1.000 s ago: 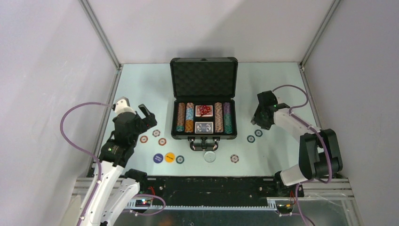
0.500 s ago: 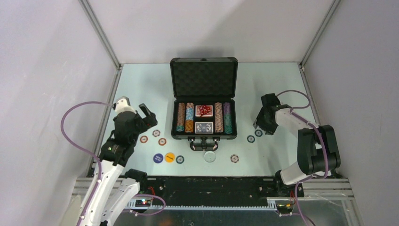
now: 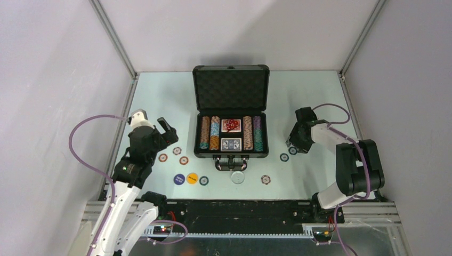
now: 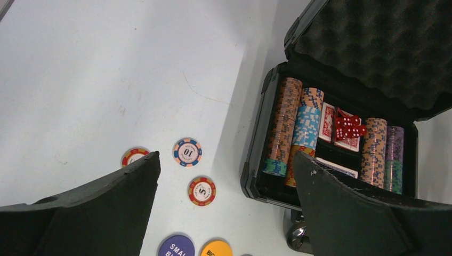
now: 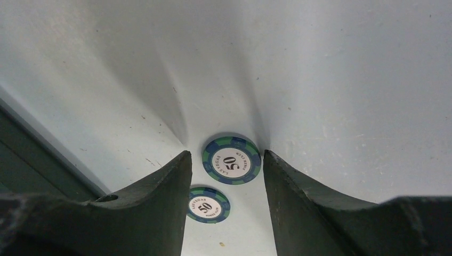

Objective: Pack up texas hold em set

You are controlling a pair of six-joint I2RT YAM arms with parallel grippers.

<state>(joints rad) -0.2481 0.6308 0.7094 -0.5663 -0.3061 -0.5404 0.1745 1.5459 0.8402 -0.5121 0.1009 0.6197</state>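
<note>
The black case (image 3: pixel 196 134) of the texas hold em set lies open mid-table with its foam lid (image 3: pixel 231 89) upright. Inside are rows of striped chips (image 4: pixel 285 122), card decks and red dice (image 4: pixel 347 126). Two green-and-blue "50" chips (image 5: pixel 232 160) (image 5: pixel 208 205) lie on the table right of the case. My right gripper (image 5: pixel 226 157) hovers low over them, open, its fingers straddling the farther chip without touching it. My left gripper (image 4: pixel 226 157) hangs wide open and empty above three loose chips (image 4: pixel 202 191) left of the case.
A purple button (image 3: pixel 179 178), a yellow button (image 3: pixel 192 177), a chip (image 3: pixel 204 180), a white button (image 3: pixel 237 177) and another chip (image 3: pixel 266 179) lie in front of the case. The case handle (image 3: pixel 230 162) sticks out toward me. Walls enclose the table.
My right gripper has moved toward me and down to the two "50" chips, its jaws a little wider. The left arm has not moved.
</note>
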